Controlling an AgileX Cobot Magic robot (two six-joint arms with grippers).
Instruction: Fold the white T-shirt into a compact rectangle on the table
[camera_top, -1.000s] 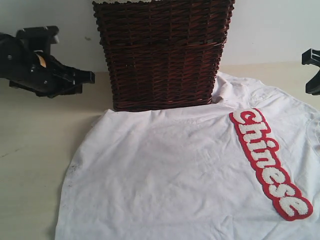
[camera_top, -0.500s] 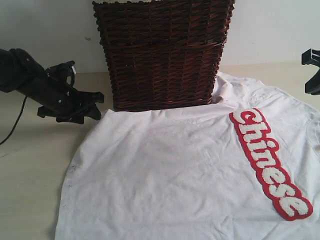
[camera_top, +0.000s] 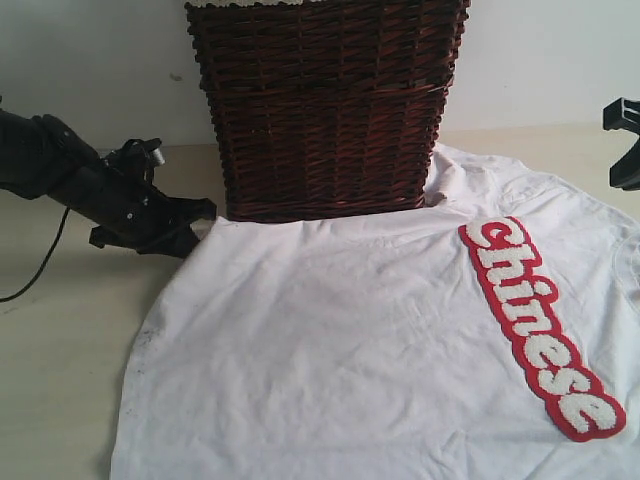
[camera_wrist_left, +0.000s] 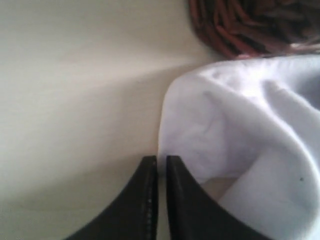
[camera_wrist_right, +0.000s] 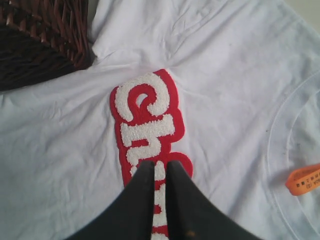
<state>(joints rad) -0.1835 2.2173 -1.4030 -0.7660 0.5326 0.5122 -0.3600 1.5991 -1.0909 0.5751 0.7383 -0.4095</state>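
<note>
1. We see the white T-shirt (camera_top: 380, 340) spread flat on the table (camera_top: 60, 330), front side up and not yet folded. It fills most of the near and right part of the exterior view.
2. Its far edge lies against the foot of a dark wicker basket (camera_top: 325, 110), which stands at the back of the table.
3. The red-edged lettering (camera_top: 540, 325) runs slantwise down the right part of the shirt.
4. We find the left claw (camera_top: 205, 212) low over the table, at the shirt's far left corner, just beside the basket.
5. In its wrist view the two fingers (camera_wrist_left: 148, 170) stand nearly together with only a thin slit between them. The cloth's rumpled edge touches one of them. We cannot tell whether any cloth is nipped in the slit.
6. The right claw (camera_wrist_right: 160, 165) hangs above the lettering, near the first letters. Its fingers are drawn close together and grip nothing.
7. In the exterior view only a dark part of that arm shows at the right edge, clear of the cloth.
8. A small orange loop (camera_wrist_right: 303, 179) lies inside the curve of the collar.
</note>
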